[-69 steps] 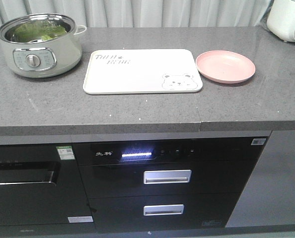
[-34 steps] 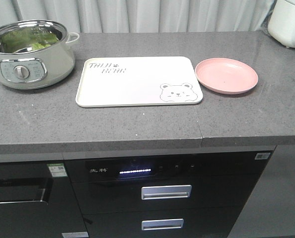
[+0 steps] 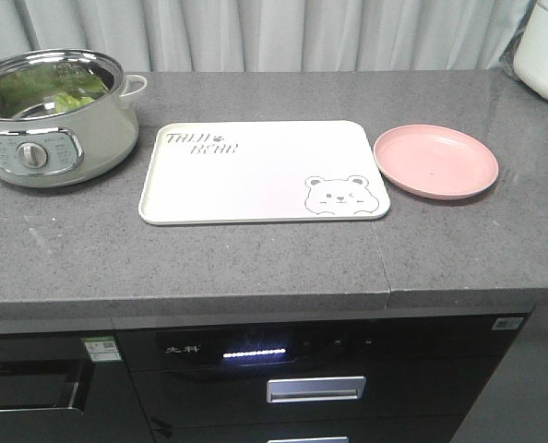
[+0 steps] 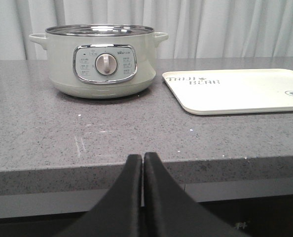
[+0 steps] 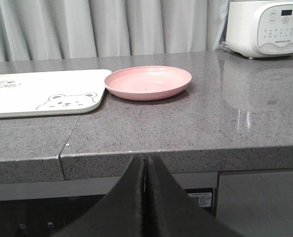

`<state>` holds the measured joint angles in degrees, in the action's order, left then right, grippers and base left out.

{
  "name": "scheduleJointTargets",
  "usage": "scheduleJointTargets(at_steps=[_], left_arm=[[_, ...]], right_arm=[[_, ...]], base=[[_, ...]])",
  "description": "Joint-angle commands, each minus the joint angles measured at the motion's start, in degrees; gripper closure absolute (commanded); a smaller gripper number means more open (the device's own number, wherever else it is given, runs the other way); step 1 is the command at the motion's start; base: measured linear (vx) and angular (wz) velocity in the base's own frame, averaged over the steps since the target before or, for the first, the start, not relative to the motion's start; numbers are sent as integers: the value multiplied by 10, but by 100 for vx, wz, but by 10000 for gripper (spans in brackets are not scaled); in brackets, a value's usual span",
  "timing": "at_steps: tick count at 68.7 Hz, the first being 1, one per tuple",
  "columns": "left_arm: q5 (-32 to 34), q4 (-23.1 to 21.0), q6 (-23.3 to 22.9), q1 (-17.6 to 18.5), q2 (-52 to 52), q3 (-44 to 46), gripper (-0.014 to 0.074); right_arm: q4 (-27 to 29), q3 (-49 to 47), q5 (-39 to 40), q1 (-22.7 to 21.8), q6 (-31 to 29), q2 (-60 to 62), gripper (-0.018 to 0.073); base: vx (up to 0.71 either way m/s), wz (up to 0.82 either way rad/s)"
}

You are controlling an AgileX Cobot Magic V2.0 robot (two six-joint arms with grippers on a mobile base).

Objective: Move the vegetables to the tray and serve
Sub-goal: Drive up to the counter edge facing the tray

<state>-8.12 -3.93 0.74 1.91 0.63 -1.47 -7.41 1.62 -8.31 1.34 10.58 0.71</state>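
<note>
Green lettuce (image 3: 45, 92) lies inside the steel electric pot (image 3: 54, 118) at the counter's far left; the pot also shows in the left wrist view (image 4: 99, 61), its contents hidden there. The cream-white bear tray (image 3: 256, 175) lies flat and bare at the counter's middle, seen too in the left wrist view (image 4: 240, 91) and the right wrist view (image 5: 38, 91). My left gripper (image 4: 142, 157) is shut and empty, in front of the counter edge below the pot. My right gripper (image 5: 145, 158) is shut and empty, in front of the counter edge below the pink plate.
A round pink plate (image 3: 435, 162) sits right of the tray, also in the right wrist view (image 5: 149, 82). A white rice cooker (image 5: 265, 27) stands at the back right. Grey curtains hang behind the counter. Dark oven drawers (image 3: 315, 389) sit below the counter's front edge.
The front view has moved closer to the counter and higher: pot, tray and plate sit lower and larger in frame, and less of the cabinet front shows.
</note>
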Motion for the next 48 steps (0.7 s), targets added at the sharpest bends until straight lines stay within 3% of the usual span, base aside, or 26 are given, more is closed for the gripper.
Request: scheduleJointTargets(at_steps=[1, 48], left_arm=[[44, -2, -4, -2, 7, -15, 602], [44, -2, -4, -2, 7, -15, 602]], right_arm=[[-5, 8, 45, -4, -1, 1, 562], [-5, 8, 45, -4, -1, 1, 562]], base=[[10, 3], [9, 3]])
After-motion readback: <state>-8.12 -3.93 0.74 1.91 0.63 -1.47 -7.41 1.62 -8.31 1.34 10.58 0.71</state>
